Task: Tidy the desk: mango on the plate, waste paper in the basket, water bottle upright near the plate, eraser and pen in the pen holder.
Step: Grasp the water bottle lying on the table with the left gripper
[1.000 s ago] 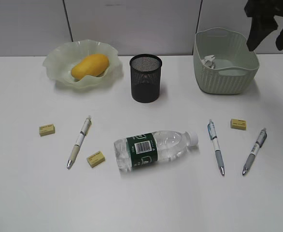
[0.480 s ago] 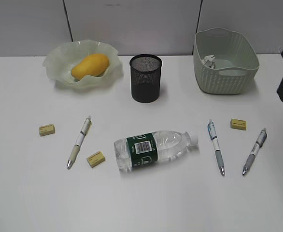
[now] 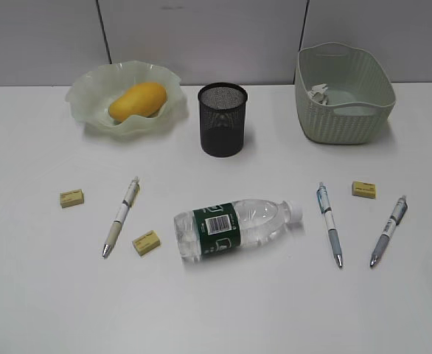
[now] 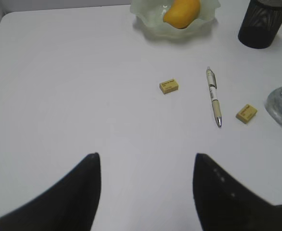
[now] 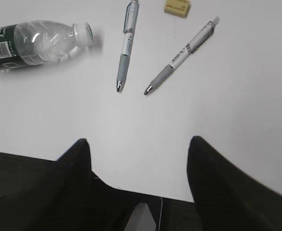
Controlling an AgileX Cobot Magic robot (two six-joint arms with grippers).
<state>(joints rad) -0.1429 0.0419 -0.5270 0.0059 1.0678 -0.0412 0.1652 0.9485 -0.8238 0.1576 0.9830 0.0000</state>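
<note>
The mango (image 3: pixel 136 101) lies in the wavy-rimmed plate (image 3: pixel 91 88) at the back left. In the woven basket (image 3: pixel 343 122) at the back right I see the waste paper (image 3: pixel 319 94). The water bottle (image 3: pixel 234 226) lies on its side mid-desk, cap to the right. The black mesh pen holder (image 3: pixel 223 119) stands behind it. Three pens (image 3: pixel 121 216) (image 3: pixel 329 223) (image 3: pixel 389 230) and three erasers (image 3: pixel 71 198) (image 3: pixel 147 242) (image 3: pixel 363 189) lie on the desk (image 3: pixel 216 310). Neither arm shows in the exterior view. My left gripper (image 4: pixel 146 156) and right gripper (image 5: pixel 137 140) hang open and empty over bare desk.
The right wrist view shows the desk's dark front edge (image 5: pixel 30 168) under the gripper, with two pens (image 5: pixel 126 48) (image 5: pixel 182 57) and the bottle (image 5: pixel 40 41) beyond. A grey partition wall (image 3: pixel 201 37) backs the desk.
The right arm was above the basket a second ago, came forward along the right edge, and has left the exterior view. The objects on the desk have not moved.
</note>
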